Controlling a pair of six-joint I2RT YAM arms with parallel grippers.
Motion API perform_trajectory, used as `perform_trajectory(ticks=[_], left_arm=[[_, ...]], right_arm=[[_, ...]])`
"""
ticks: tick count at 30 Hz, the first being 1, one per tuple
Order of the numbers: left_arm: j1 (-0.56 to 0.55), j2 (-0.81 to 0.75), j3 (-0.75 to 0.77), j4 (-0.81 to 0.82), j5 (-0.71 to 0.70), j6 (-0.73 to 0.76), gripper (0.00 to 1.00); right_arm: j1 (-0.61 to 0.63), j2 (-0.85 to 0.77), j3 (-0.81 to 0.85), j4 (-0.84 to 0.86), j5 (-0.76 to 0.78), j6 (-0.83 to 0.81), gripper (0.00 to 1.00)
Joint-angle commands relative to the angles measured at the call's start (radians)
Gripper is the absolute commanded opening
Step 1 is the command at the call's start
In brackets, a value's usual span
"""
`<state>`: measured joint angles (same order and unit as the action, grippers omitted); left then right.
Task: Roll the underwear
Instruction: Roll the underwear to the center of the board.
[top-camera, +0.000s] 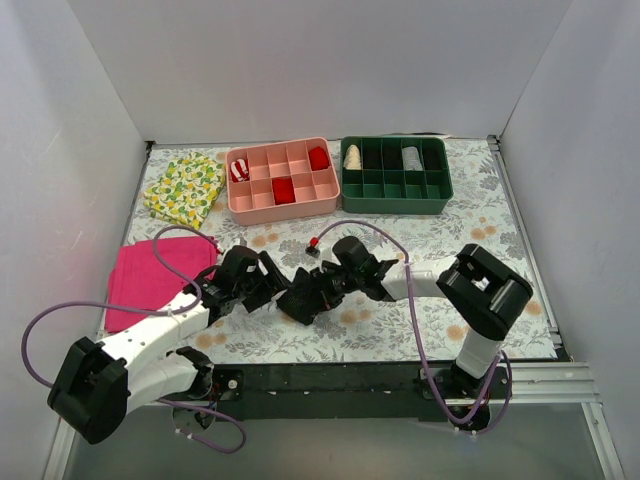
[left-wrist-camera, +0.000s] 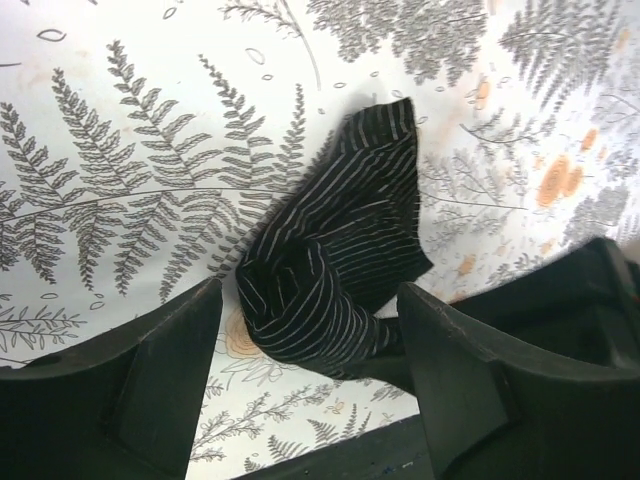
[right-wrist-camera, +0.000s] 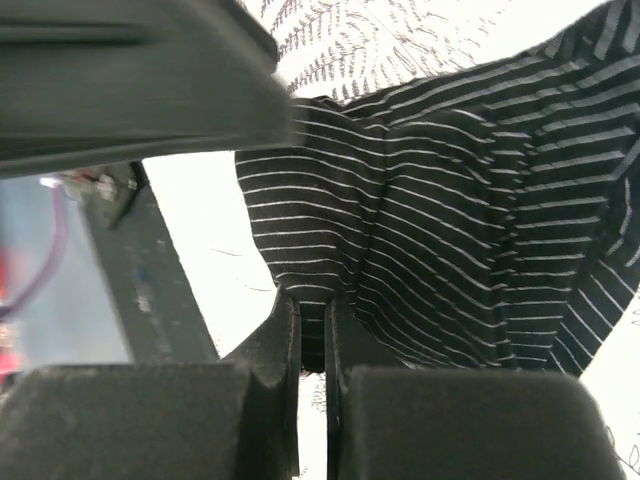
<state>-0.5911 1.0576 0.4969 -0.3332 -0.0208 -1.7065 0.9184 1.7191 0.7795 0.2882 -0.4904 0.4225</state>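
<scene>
The underwear (top-camera: 303, 296) is black with thin white stripes and lies crumpled, partly rolled, on the fern-print mat (top-camera: 380, 330) near the table's middle. It also shows in the left wrist view (left-wrist-camera: 335, 270) and in the right wrist view (right-wrist-camera: 450, 240). My left gripper (left-wrist-camera: 310, 385) is open, its fingers (left-wrist-camera: 150, 370) either side of the rolled end, not touching it. My right gripper (right-wrist-camera: 313, 330) is shut on an edge of the underwear, pinching the fabric between its fingertips. In the top view the two grippers meet at the garment, the left (top-camera: 262, 285) and the right (top-camera: 328, 285).
A pink divided tray (top-camera: 282, 181) and a green divided tray (top-camera: 394, 175) stand at the back. A yellow lemon-print cloth (top-camera: 184, 188) lies back left, a folded magenta cloth (top-camera: 152, 280) at the left. The small red-and-black thing is the cable plug on my right gripper's camera.
</scene>
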Motion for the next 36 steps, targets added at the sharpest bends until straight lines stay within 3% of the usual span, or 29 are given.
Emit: perform_trajectory(ticks=[1, 6, 22, 36], left_arm=[[0.001, -0.059, 0.000, 0.006, -0.021, 0.010, 0.71], [0.001, -0.094, -0.055, 0.065, 0.019, 0.021, 0.71], [0.001, -0.033, -0.162, 0.210, 0.079, 0.002, 0.65], [-0.001, 0.030, -0.152, 0.191, 0.045, -0.028, 0.43]], right_arm=[[-0.062, 0.086, -0.055, 0.041, -0.117, 0.128, 0.01], [-0.124, 0.125, -0.080, 0.126, -0.209, 0.217, 0.01], [-0.141, 0.163, 0.006, 0.010, -0.226, 0.193, 0.01], [-0.127, 0.128, 0.079, -0.149, -0.186, 0.065, 0.08]])
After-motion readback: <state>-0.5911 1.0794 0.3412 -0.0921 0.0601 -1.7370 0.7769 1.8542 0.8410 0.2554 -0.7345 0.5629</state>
